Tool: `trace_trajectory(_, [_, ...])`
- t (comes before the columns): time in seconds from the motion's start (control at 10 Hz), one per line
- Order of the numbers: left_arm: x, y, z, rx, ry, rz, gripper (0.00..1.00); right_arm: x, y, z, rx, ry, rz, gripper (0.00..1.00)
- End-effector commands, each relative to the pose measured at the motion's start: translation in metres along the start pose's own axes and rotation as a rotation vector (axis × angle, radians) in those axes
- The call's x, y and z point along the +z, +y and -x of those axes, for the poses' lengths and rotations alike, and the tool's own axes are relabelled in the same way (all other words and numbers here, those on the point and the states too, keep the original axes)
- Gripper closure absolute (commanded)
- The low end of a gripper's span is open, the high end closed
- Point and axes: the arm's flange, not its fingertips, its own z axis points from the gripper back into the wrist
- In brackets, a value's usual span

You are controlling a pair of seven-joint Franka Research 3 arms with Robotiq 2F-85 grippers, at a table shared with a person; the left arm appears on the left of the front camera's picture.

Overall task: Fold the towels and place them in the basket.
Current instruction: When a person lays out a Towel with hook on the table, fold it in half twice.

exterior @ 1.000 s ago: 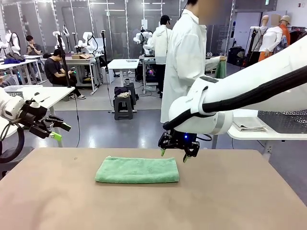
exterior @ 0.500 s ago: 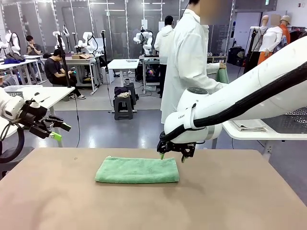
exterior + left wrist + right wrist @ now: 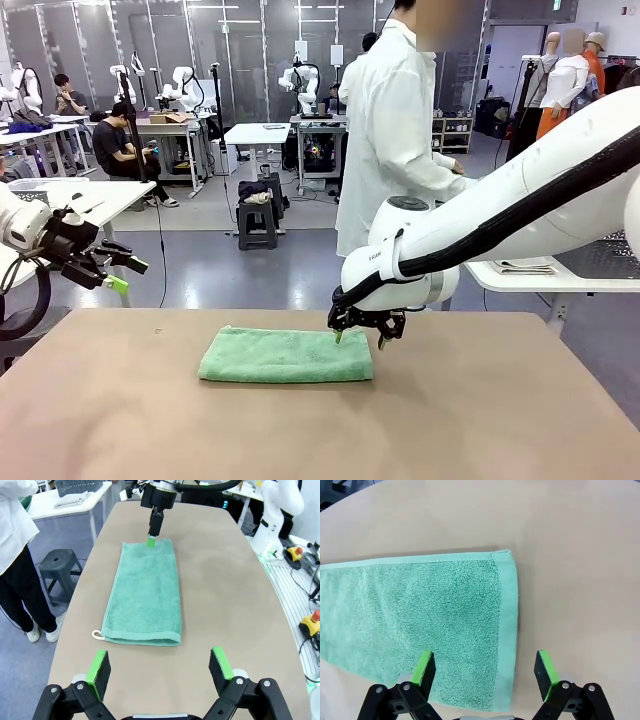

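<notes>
Towel, mint green (image 3: 286,355): lies flat near the middle of the table (image 3: 500,420), long side across the robot's front. It looks doubled over already, judging by the thick rounded front edge. The 2nd towel is not identified here.

Right gripper (image 3: 358,337): jaws spread wide, nothing held, poised just above the towel's right-hand short end. In the right wrist view 1 pad (image 3: 425,667) hangs over the terry surface and the other hangs over bare table, so the hemmed edge runs between them.

Left gripper (image 3: 128,275): also spread wide and empty, held up off the table's left side, well apart from the cloth. Its own camera looks along the towel from the end with the hanging loop.

Person (image 3: 395,130) stands at the far side, turned towards a white side table (image 3: 520,278). A grey mesh basket (image 3: 590,255) sits there; whether it is the task's basket cannot be told.

Step in hand, by judgement: approach for a grasp on the right end, ahead of another fold.

Next move calls for lowering until both pads bracket the hem, pinching every layer, then lifting and carrying that end over to the left end. Catching only the top layer would open the fold.
</notes>
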Motion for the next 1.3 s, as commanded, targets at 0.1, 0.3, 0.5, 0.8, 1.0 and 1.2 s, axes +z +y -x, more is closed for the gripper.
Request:
trace_trajectory(0.1, [0.000,0.000,-0.001,0.002,0.000,0.001,0.00,-0.015,0.002,-0.004,0.011,-0.028,0.013,0.00])
trace_trajectory(0.3, [0.000,0.000,-0.001,0.002,0.000,0.001,0.00,-0.019,0.001,-0.005,0.009,-0.015,0.030,0.20])
trace_trajectory(0.5, [0.000,0.000,-0.001,0.002,0.000,0.001,0.00,-0.022,0.003,-0.005,-0.007,-0.013,0.039,0.20])
trace_trajectory(0.8, [0.000,0.000,-0.001,0.002,0.000,0.001,0.00,-0.026,0.007,-0.005,-0.011,-0.011,0.060,0.40])
trace_trajectory(1.0, [0.000,0.000,-0.001,0.002,0.000,0.001,0.00,-0.028,0.010,-0.006,-0.024,-0.007,0.074,0.40])
trace_trajectory(1.2, [0.000,0.000,-0.001,0.002,0.000,0.001,0.00,-0.031,0.011,-0.006,-0.032,-0.001,0.096,0.40])
